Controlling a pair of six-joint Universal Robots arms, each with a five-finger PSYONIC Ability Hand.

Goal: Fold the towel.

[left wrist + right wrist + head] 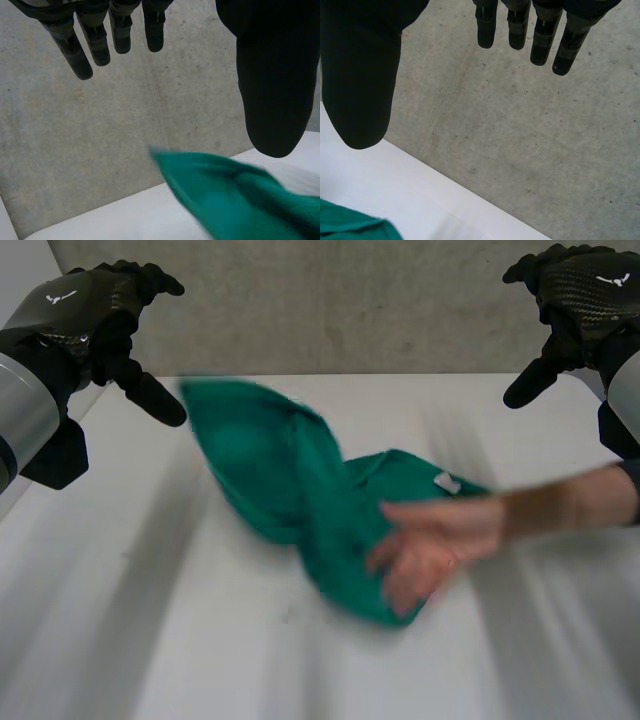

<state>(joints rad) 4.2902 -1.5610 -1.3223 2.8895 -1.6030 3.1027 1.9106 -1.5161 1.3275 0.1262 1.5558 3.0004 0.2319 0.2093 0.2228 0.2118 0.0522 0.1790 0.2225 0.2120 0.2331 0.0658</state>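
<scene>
While it lies bunched, towel (290,470) place: middle of the tabletop (140,620), between the two robot hands, touching neither.
Step in hand: judged as the very start; no fold made, cloth not yet laid flat.
Doing it well: wait until the person's hand (430,540) is off the cloth. Then each robot hand should take one corner of the same edge, draw the corners apart until the cloth lies flat, and carry that edge onto the opposite one with corners matched. Corners are hard to pick out in this heap, so find an edge first.
Towel look: green, soft, crumpled into a long twisted heap; one end rises in a raised fold toward the left hand, the other sits under the person's hand.
Tag (447,482): small, white, on the cloth near the person's hand.
Person's hand: over the towel's end nearest the right arm; cannot tell if it grips.
Left hand (95,310): raised, fingers straight, thumb wide apart, holding nothing.
Right hand (575,295): same pose, spread wide, holding nothing.
</scene>
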